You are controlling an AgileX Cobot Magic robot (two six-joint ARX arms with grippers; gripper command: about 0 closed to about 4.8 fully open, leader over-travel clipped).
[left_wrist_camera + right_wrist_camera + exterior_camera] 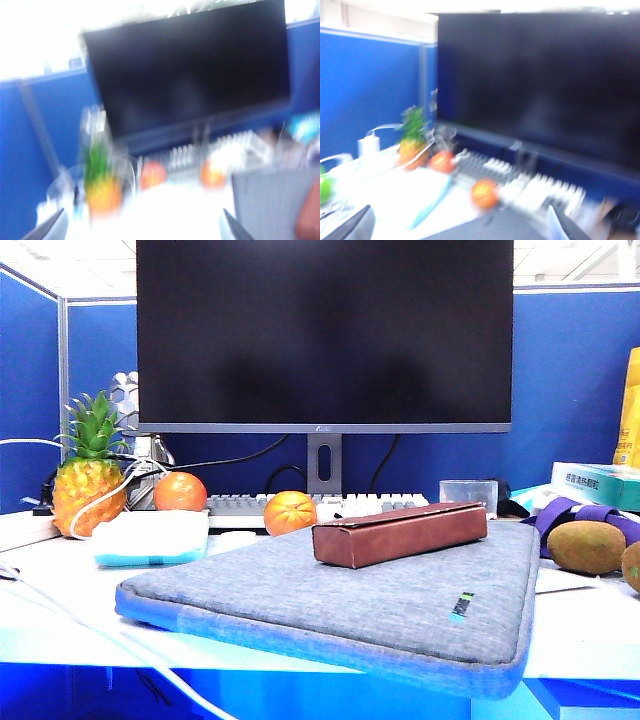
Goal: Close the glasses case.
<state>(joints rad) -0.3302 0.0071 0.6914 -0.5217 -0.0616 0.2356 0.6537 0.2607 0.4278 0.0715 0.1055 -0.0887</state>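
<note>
The glasses case (400, 532), a long reddish-brown box, lies with its flap down on the grey laptop sleeve (330, 600). Neither arm shows in the exterior view. The blurred left wrist view has my left gripper (141, 231) open, fingertips wide apart with nothing between them, facing the monitor. A reddish-brown edge of the case (310, 216) shows off to one side on the sleeve (270, 200). In the blurred right wrist view my right gripper (460, 229) is open too, above the sleeve's (505, 226) near end. The case cannot be made out there.
A large dark monitor (325, 335) stands behind a keyboard (240, 508). A pineapple (88, 480), two oranges (180, 492) (290, 512) and a white-blue pack (152, 537) sit at left. A kiwi (586, 546) and boxes (600, 482) are at right.
</note>
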